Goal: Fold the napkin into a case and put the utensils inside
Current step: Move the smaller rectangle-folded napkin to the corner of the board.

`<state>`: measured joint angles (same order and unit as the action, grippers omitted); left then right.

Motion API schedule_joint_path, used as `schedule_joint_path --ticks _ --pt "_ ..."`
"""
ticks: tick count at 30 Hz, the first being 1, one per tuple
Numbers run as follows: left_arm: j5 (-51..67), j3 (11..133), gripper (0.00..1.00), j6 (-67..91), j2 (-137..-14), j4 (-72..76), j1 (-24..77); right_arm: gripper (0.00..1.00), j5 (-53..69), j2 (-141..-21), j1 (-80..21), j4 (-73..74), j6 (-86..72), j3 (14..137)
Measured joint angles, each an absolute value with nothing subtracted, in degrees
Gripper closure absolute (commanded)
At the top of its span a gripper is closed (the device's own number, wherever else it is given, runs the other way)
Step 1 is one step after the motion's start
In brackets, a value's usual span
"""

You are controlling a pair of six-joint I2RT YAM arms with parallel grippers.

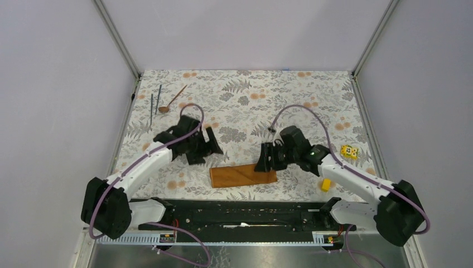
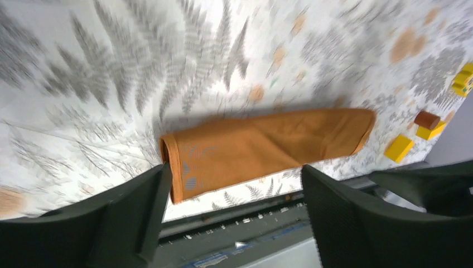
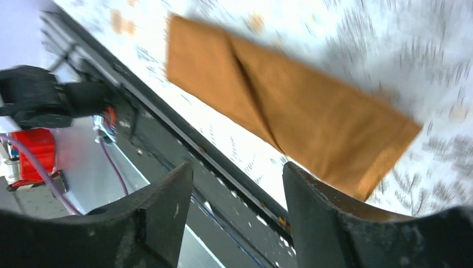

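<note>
Napkin (image 1: pixel 243 175), folded into a narrow rust-orange strip, lying flat on the floral tablecloth (image 1: pixel 251 95) near the front edge of the desk (image 1: pixel 279 254), between my two arms. In the right wrist view I see a diagonal fold edge crossing the strip. The left tool (image 1: pixel 207 146) stands just off the strip's far left corner, its jaws wide apart with nothing between them. The right tool (image 1: pixel 266 158) stands at the strip's right end, its jaws also apart and gripping nothing; neither tool touches the cloth. A copper-brown spoon (image 1: pixel 173 99) and two thin dark rods (image 1: pixel 155 100) lie side by side at the far left corner of the tablecloth, well apart from the strip. Small yellow blocks (image 1: pixel 349 151) sit on the right side, one near the strip's right end.
</note>
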<state>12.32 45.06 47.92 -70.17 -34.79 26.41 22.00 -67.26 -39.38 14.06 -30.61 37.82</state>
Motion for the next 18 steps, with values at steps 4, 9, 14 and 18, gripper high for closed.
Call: schedule_joint_path --ticks 4,9,14,18 --pt "7.4 56.8 0.01 43.6 -71.2 -37.7 20.1 0.26 20.0 -64.3 -39.4 14.7 -26.9 46.6" --pt "0.0 70.8 0.02 36.6 -82.1 -38.4 9.3 0.25 19.0 -65.9 -39.4 14.6 -23.6 48.7" --pt "-4.3 91.5 0.07 27.5 -103.3 -39.8 4.9 0.25 19.3 -68.5 -39.3 14.5 -22.4 46.6" --pt "-6.4 118.3 0.06 13.6 -126.5 -44.1 4.3 0.25 20.8 -68.8 -39.0 14.3 -22.0 45.2"
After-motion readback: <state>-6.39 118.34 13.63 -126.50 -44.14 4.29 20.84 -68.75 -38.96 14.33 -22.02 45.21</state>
